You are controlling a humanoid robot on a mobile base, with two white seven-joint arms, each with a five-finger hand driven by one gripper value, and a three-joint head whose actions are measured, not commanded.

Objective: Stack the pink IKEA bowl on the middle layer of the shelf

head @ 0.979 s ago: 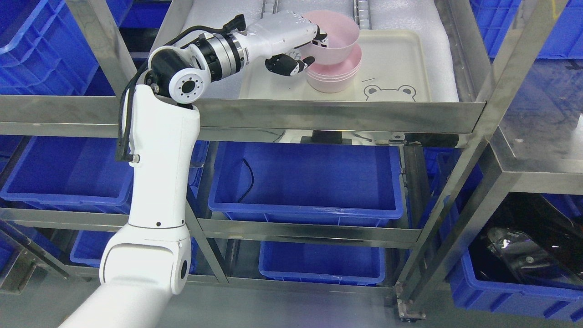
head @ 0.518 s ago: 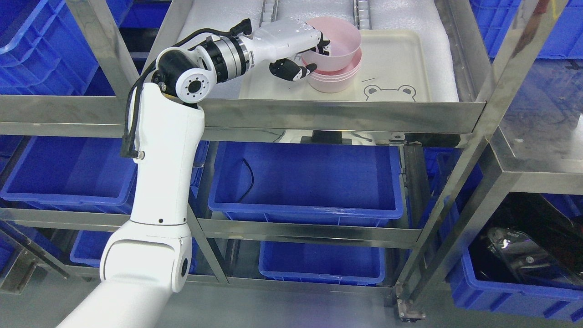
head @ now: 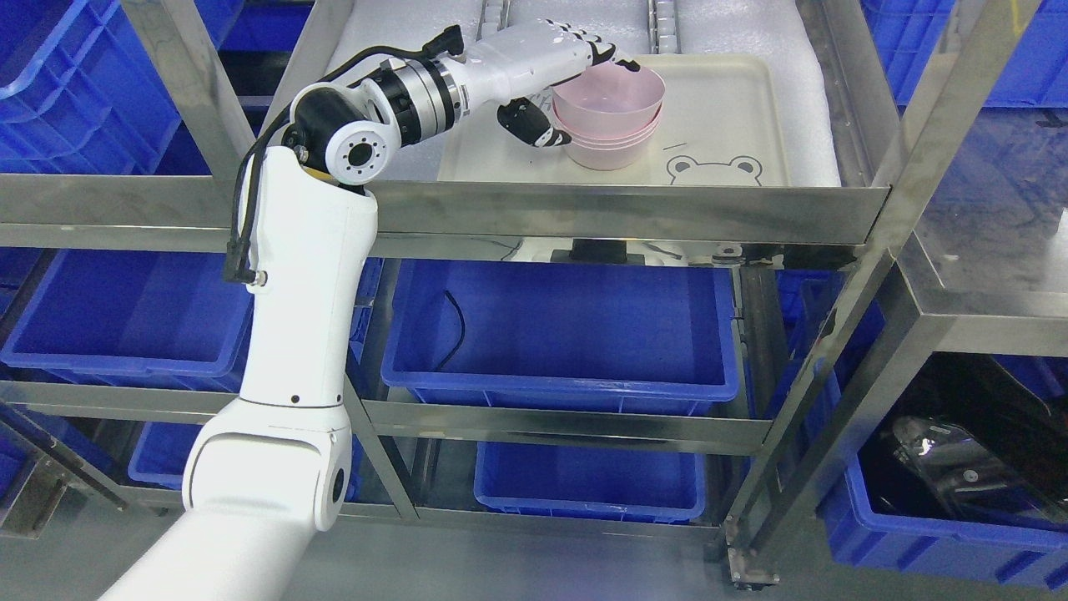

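Observation:
Several pink bowls (head: 612, 147) stand nested in a stack on a cream tray (head: 734, 100) with a bear face, on the steel shelf. The top pink bowl (head: 613, 93) sits level in the stack. My left hand (head: 586, 100) reaches in from the left at the stack's left side. Its fingers (head: 613, 55) are stretched out just over the top bowl's far rim, and the thumb (head: 534, 129) hangs beside the stack's left wall. The hand is open and grips nothing. My right arm does not show.
The shelf's steel front rail (head: 617, 213) runs below the tray, with slanted posts at left (head: 179, 75) and right (head: 918, 125). White foam lines the shelf. Blue bins (head: 559, 334) fill the lower layers and both sides. A black object (head: 959, 467) lies lower right.
The top bowl has gone down into the stack and now sits level. My left hand has let go of its rim: the fingers lifted above the bowl and spread.

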